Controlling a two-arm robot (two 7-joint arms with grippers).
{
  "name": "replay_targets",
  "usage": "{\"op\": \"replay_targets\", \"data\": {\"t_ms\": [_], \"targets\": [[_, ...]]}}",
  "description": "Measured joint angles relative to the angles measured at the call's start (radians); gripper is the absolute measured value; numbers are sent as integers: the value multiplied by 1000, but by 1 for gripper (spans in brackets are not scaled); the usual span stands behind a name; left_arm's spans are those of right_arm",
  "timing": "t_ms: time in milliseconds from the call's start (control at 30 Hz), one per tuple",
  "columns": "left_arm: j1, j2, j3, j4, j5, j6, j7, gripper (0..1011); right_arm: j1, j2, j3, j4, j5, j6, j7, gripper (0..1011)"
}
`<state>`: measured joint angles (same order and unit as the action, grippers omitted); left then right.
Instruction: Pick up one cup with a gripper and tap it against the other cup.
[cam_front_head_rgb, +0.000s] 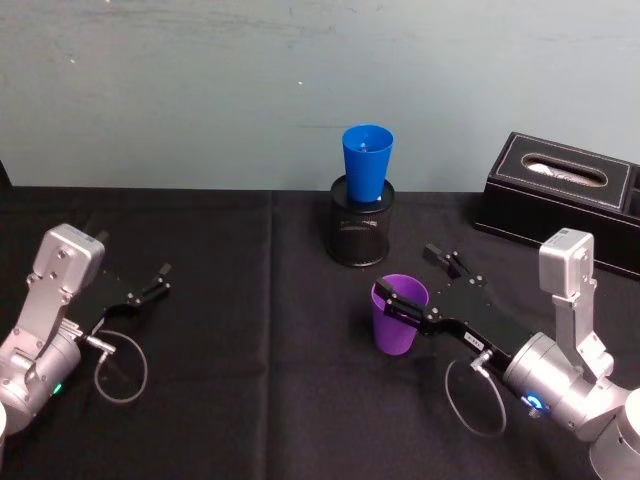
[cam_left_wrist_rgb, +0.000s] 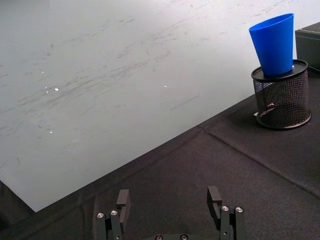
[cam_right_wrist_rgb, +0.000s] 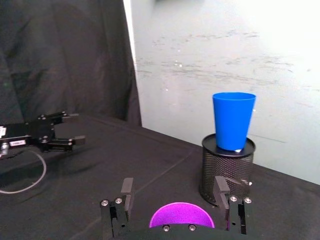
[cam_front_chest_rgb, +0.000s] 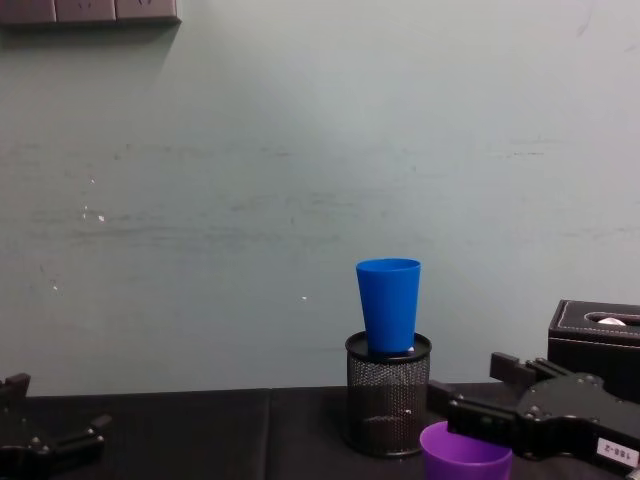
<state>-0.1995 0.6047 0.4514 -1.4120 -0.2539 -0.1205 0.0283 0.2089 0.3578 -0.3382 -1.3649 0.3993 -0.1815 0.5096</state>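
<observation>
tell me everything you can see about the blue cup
The blue cup is a bright blue tumbler, smooth-walled and plastic-looking, tapering from a wide open rim to a narrower base. It stands upright with its base resting on the flat top of the black mesh pen holder, near the back of the black-covered table by the wall. Only the holder touches it; the right pincer and purple cup sit nearer the robot.

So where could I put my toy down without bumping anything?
The black cloth between the left gripper and the mesh holder is bare; so is the near edge, between the two arms. It is crowded on the right: the right gripper straddles the purple cup, close to the holder with the blue cup on it and the black box.
</observation>
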Motion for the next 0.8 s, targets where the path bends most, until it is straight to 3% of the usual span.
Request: {"op": "replay_targets", "data": {"t_ms": [233, 533, 800], "targets": [[0, 0, 0, 0, 0, 0, 0, 1011, 1, -10, 20, 17, 0, 1, -39, 1003], [0, 0, 0, 0, 0, 0, 0, 1011, -3, -35, 75, 42, -15, 2, -122, 1003], [0, 0, 0, 0, 0, 0, 0, 1012, -5, -51, 108, 55, -38, 2, -156, 1003]]}}
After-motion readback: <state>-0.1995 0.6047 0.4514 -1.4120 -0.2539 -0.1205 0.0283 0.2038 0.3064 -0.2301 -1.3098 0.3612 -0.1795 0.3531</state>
